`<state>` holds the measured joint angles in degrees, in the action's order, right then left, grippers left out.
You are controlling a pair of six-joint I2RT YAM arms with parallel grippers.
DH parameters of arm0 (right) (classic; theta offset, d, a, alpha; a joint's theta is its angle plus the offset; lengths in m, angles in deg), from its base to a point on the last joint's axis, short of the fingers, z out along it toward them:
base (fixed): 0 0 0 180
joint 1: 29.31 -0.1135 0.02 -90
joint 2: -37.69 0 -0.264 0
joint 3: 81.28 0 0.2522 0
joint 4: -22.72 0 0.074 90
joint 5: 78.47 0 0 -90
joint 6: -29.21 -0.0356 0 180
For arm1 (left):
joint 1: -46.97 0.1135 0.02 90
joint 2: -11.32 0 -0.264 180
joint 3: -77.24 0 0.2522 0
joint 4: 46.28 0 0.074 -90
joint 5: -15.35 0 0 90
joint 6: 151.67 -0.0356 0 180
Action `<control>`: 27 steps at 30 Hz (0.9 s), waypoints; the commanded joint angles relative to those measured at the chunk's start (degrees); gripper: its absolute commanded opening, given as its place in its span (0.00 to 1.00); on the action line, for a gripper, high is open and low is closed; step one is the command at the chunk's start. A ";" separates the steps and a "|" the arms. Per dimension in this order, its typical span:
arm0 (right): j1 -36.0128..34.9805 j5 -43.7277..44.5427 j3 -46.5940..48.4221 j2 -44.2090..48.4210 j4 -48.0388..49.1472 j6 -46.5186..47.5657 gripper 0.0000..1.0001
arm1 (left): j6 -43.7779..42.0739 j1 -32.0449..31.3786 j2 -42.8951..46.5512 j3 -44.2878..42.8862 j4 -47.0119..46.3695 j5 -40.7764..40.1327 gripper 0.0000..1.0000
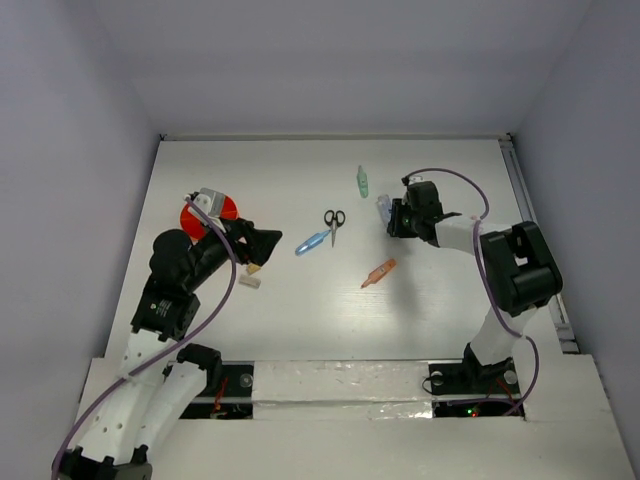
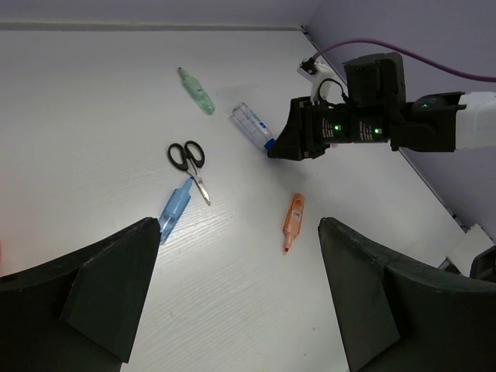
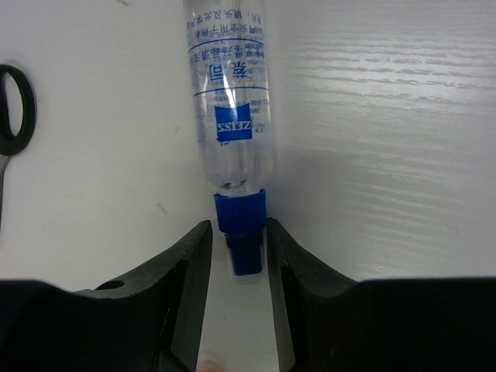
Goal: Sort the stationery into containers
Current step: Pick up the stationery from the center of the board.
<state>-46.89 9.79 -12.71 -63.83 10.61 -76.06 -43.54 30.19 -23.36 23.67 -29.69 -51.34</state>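
Clear blue-capped bottle [image 3: 230, 116] sits cap-first between the right hand's [image 3: 239, 236] fingers — pinched or not, I cannot tell; next: firm squeeze, lift, carry to the orange-red cup [image 1: 190, 218].

A white table [image 1: 300, 330] with a faint wood grain is enclosed on three sides by plain, pale grey-lilac walls [image 1: 340, 60]. A metal rail [image 1: 521, 180] is fixed along the table's right edge. A white ledge [image 1: 340, 382] is set across the near edge. Bright glare [image 2: 194, 252] is cast on the tabletop.
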 commanded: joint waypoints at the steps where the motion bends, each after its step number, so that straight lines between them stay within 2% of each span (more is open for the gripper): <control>1: 0.36 1.39 1.09 -0.61 3.98 1.29 0.34 | -0.38 0.25 -0.21 -0.79 -2.04 0.16 0.80; 3: 0.36 1.30 1.18 -0.35 3.36 1.38 0.31 | -0.29 0.25 -0.48 -0.79 -2.13 0.24 0.80; 6: 0.36 1.39 0.57 1.23 3.10 1.21 0.16 | -0.11 0.25 -0.83 -0.71 -2.39 0.42 0.80; 10: 0.36 0.42 0.65 5.27 0.73 0.94 0.09 | 0.15 0.78 -1.88 -0.71 -2.48 1.64 0.80; 12: 0.36 -2.28 1.61 8.15 -4.25 0.68 0.05 | 0.24 0.78 -3.11 -1.05 -2.48 2.26 0.80; 17: -1.05 -10.37 3.81 15.72 -12.79 1.38 0.04 | 1.20 0.78 -4.87 -1.58 -5.81 4.72 0.80; 18: -1.66 -15.18 4.08 18.26 -16.12 1.38 0.03 | 1.47 0.78 -5.05 -1.67 -6.25 5.34 0.81; 21: -3.33 -22.40 5.22 22.49 -22.01 1.82 0.02 | 1.73 0.78 -5.14 -1.76 -8.71 9.20 0.81; 25: -8.85 -30.77 8.64 27.32 -29.76 3.48 0.00 | -0.10 -0.36 -3.82 -2.11 -11.09 14.30 0.81; 27: -11.93 -31.66 10.40 28.03 -33.70 4.98 0.00 | -3.17 -1.94 -3.30 -4.29 -7.94 13.35 0.81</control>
<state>-54.61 -13.42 -6.37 -37.80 -14.73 -73.94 -43.32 29.84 -28.30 23.45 -35.18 -41.57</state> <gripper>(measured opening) 0.281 0.806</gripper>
